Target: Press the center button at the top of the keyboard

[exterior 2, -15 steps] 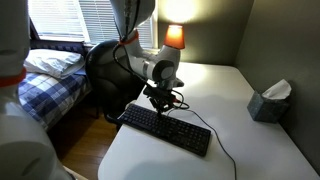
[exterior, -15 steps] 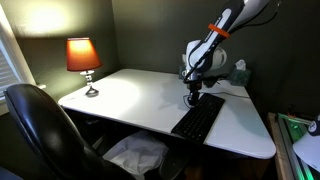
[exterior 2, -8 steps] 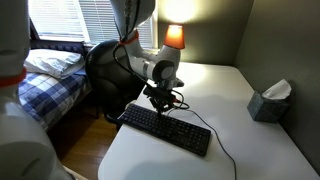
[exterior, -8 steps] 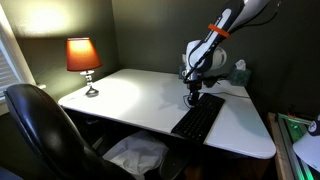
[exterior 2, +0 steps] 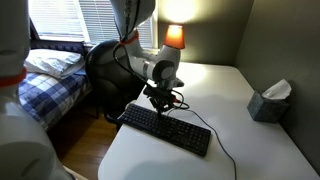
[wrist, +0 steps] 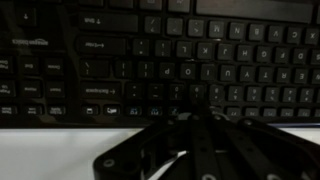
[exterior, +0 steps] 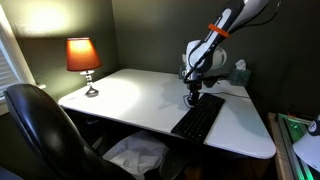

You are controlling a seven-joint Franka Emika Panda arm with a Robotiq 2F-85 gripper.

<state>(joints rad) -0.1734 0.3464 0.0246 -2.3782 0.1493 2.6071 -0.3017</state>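
There's the keyboard [exterior 2: 168,131], flat on the white surface [exterior 2: 215,85]. In an exterior view it slants from 10 o'clock down to 4 o'clock, and its thin cable [exterior 2: 228,160] trails off past the 4 o'clock end. In the wrist view the keyboard [wrist: 160,60] fills everything from 9 through 12 to 3 o'clock. We see rows of dark keys, and the outermost row of small keys sits right ahead of the tool.

The gripper [exterior 2: 160,104] hangs just over the keyboard's far long edge, near its middle, pointing straight down. In the wrist view the gripper [wrist: 196,122] comes in from 6 o'clock. The jaws look drawn together into one blunt point with nothing between them, though it's dark down there, so we say that with caution. We can't tell whether the tip is touching a key.

We judge this to be the press, just ahead of the lift. As we read it, the next move calls for a clean lift off the keyboard.

The lamp [exterior 2: 175,37] at 12 o'clock and the tissue box [exterior 2: 268,103] at 3 o'clock stand well apart from the action.
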